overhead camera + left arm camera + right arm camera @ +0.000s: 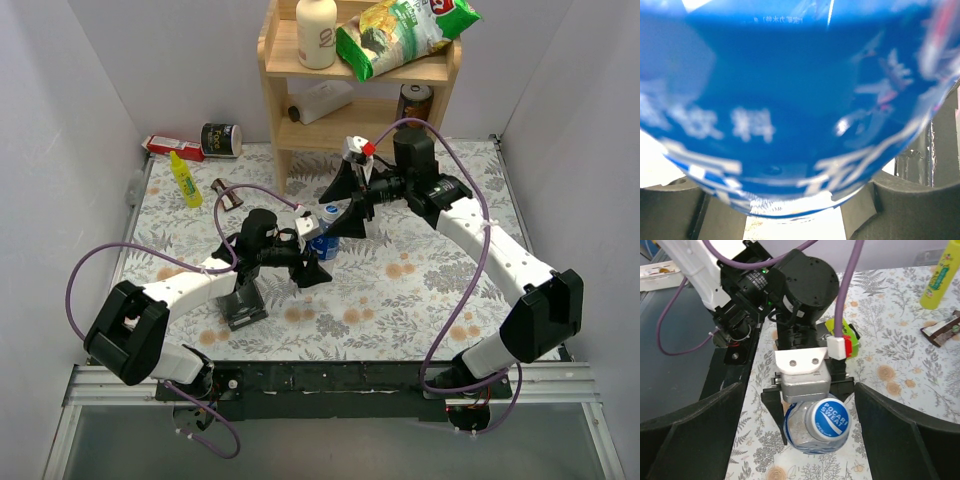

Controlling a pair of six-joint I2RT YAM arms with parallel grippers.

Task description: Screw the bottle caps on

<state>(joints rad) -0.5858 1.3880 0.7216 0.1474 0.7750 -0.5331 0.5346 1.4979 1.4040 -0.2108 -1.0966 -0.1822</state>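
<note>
My left tool (318, 250) is closed on the bottle (794, 434), its two fingers pressed to either side of the blue label (790, 100), and holds it upright in the air above the bench (420, 290). My right tool (346, 205) hangs over the top with its jaws spread wide and nothing between them. The blue cap (828, 420) sits on the neck, printed face up; I cannot tell whether its threads have caught or it is only resting there. I judge this bottle light and thin-walled, so it will dent and twist if I squeeze hard, and the glossy label looks slippery. The label band is the stiffest place to steady it, and that is where the left tool has it. The cap is small, hard and round; I would take it by its rim from straight above, centred, so it does not cock on the threads. The clear wall shows no liquid line I can make out, so I cannot say what the bottle holds. I cannot pick out the second bottle or its cap. Behind, a wooden shelf (283, 90) carries a white bottle (316, 35) and a green snack bag (400, 30)
</note>
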